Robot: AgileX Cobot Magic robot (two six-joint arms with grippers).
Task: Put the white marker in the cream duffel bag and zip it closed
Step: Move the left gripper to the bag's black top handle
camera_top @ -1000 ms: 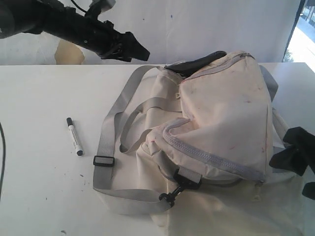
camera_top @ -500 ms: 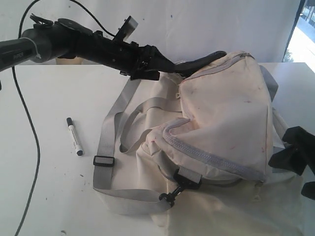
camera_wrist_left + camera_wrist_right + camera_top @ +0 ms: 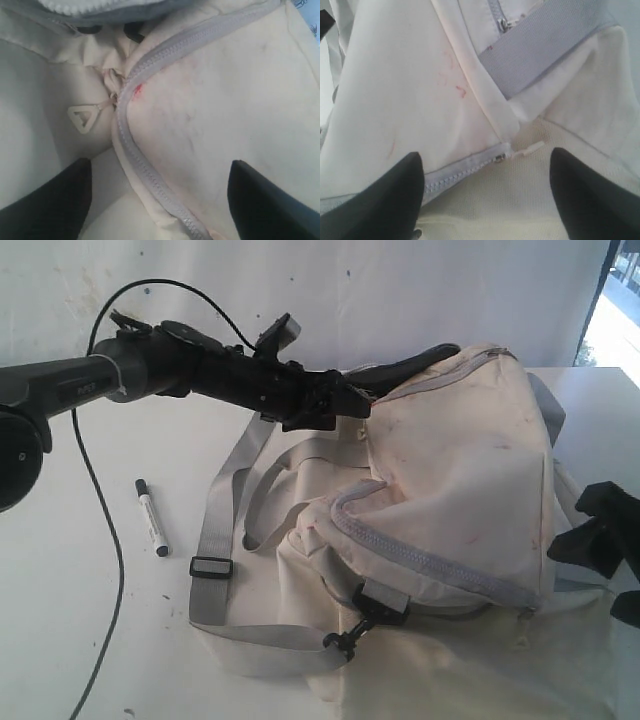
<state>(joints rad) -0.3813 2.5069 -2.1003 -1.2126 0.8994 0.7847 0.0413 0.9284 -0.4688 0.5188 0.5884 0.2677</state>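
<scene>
I'm reading this as a robot lab bay: a bare white bench (image 3: 80, 640), a stained white wall (image 3: 450, 290) close behind it, my black left arm (image 3: 150, 375) reaching in with a loose cable (image 3: 150, 282) looping off it, and daylight from a window (image 3: 622, 320) at the right edge.

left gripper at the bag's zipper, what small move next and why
Probably ease down and close on the cream triangular pull: the left gripper hangs open near it, and the white marker lies on the table beside the cream duffel bag, not yet inside.
</scene>
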